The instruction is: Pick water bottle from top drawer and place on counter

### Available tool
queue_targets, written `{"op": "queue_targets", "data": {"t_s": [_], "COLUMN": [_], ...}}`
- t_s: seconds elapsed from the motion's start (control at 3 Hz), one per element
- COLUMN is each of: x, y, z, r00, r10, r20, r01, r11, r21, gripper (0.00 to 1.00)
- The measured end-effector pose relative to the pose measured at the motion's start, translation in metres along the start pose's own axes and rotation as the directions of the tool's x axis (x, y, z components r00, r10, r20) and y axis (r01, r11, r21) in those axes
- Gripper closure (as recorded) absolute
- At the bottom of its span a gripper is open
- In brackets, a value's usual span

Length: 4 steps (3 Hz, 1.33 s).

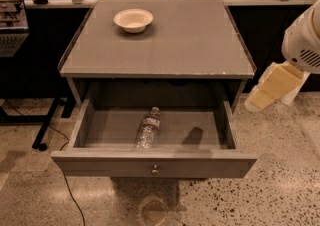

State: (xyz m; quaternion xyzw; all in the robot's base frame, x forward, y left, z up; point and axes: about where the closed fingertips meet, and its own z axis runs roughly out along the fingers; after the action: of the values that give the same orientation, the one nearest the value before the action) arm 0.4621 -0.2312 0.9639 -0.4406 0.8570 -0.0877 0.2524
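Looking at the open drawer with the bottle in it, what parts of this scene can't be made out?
- Camera view: the gripper, right of the top drawer, joins an arm cut off by the right edge.
- Camera view: the drawer's rear is shadowed under the counter.
- Camera view: the label print on the water bottle is too small to read.

— Where is the water bottle (pixel 148 132) lying?
— On its side in the open top drawer (pixel 100 163), cap pointing rearward, below the grey desk (pixel 190 40); the pincer (pixel 271 88) is hovering right of both.
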Motion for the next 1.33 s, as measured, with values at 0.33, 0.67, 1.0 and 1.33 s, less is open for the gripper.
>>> {"op": "queue_targets", "data": {"t_s": [0.33, 0.67, 1.0, 1.33], "x": [0.001, -0.002, 0.000, 0.000], "y": [-0.004, -0.008, -0.010, -0.005], "z": [0.042, 0.065, 0.064, 0.070], "r00": [0.994, 0.982, 0.966, 0.962], "r10": [0.107, 0.187, 0.257, 0.259], "r20": [0.009, 0.026, 0.036, 0.085], "r01": [-0.107, -0.189, -0.260, -0.270], "r11": [0.9902, 0.9682, 0.9498, 0.9491], "r21": [0.089, 0.164, 0.174, 0.163], "gripper": [0.00, 0.00, 0.00, 0.00]}}
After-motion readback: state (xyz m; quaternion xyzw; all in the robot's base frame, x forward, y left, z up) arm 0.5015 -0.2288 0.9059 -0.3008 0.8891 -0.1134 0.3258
